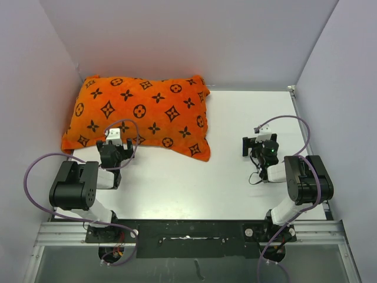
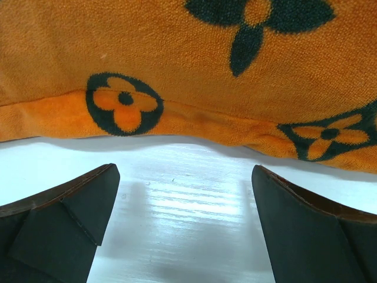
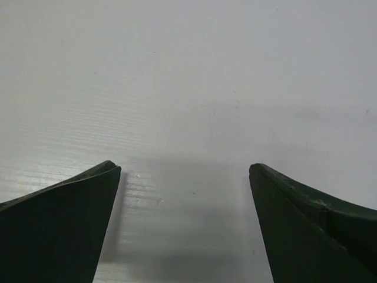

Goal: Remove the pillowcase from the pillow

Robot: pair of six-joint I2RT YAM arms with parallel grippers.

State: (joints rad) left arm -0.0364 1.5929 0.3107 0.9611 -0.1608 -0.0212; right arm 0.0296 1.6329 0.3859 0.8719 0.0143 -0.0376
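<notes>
Two hands are released, and neither one holds anything. We see the large bright orange soft fabric pillowcase, printed all over with dark flower, star and circle motifs, lying in the far left corner of the flat white surface. Its left end is close to the left edge of the surface and its far side runs along the far edge. Its right end reaches a little past the middle. It is plump and filled. The pillow inside is hidden from us, covered on every side we can see.

The black left hand sits at the near side of the pillowcase, toward its left end, pointing at the fabric. In the left wrist view we see its two dark fingers spread wide, with only bare surface between them. The flat sewn hem of the pillowcase lies on the surface just beyond the tips, and a strip of white shows between the tips and the hem.

The black right hand is toward the right edge of the surface, well apart from the pillowcase. In the right wrist view its dark fingers are also spread wide over bare white surface.

A thin grey-violet cable loops out beside the left arm.
</notes>
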